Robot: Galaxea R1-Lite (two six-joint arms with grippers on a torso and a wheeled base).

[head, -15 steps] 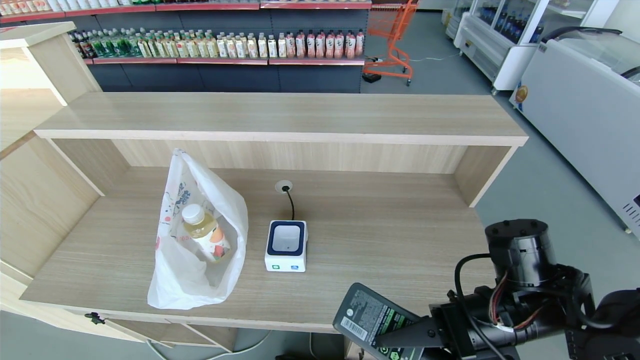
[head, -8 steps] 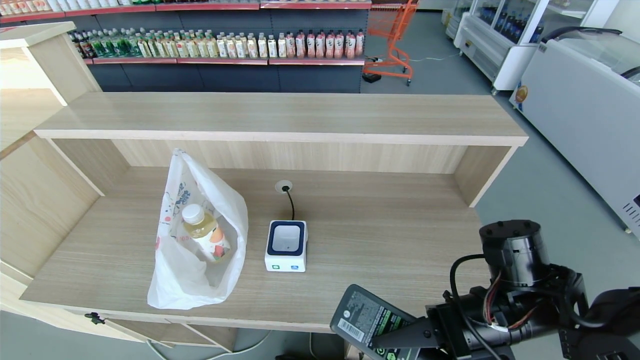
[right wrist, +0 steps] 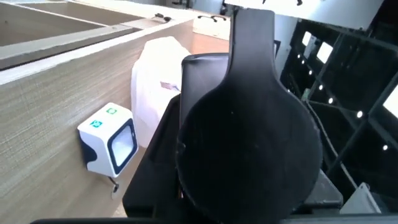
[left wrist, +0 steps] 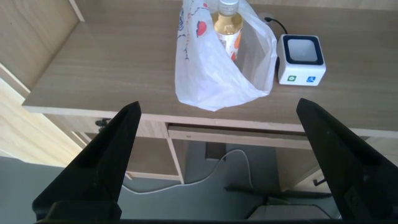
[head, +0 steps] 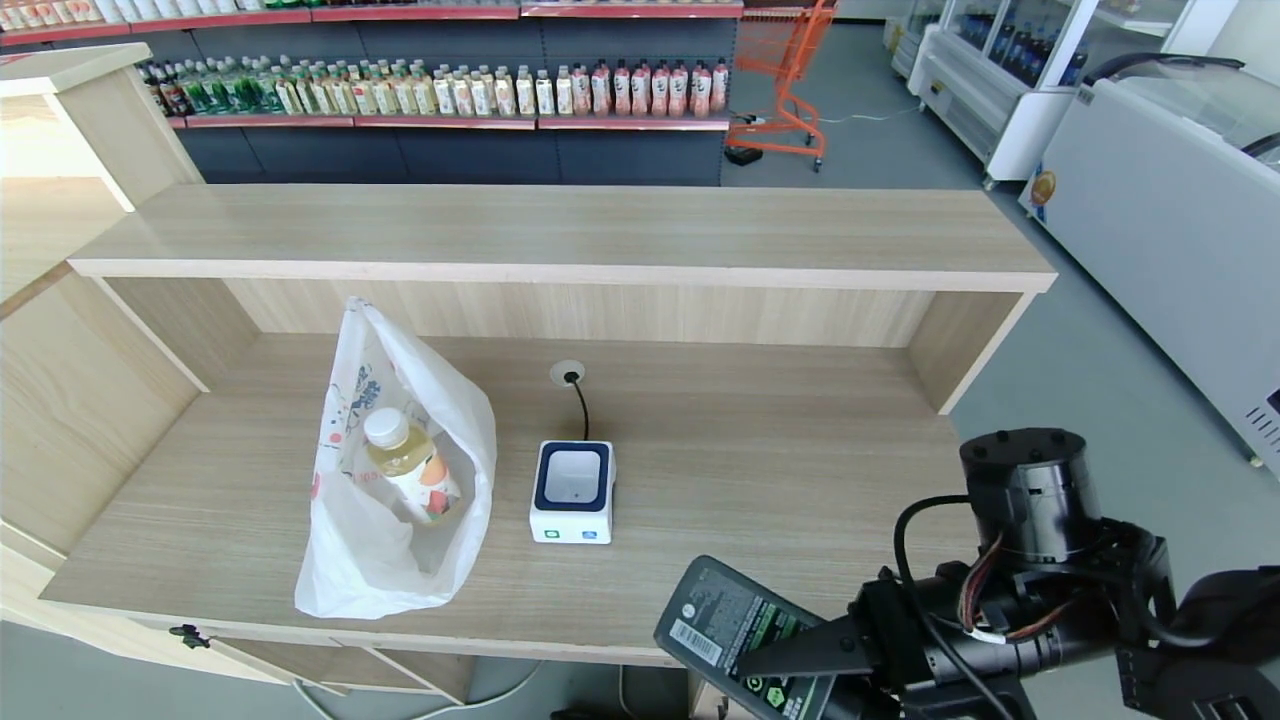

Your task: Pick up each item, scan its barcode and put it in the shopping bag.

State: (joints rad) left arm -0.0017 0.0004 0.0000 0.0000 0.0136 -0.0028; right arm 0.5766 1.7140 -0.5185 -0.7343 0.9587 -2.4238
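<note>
Item in hand: flat dark pack (head: 735, 635), rounded corners, pinched in my right gripper (head: 765, 663), tilted, barcode face up. The scanner (head: 572, 490), a white cube with a dark-rimmed window facing up, sits ahead and left of that hand, well apart. The shopping bag (head: 380, 540), white plastic with its mouth open, stands just left of it. Inside, the bottle (head: 410, 465) leans, white-capped.

Pack (head: 725, 610) print too small to read

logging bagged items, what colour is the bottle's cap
White; the bottle cap shows best in the head view.
</note>
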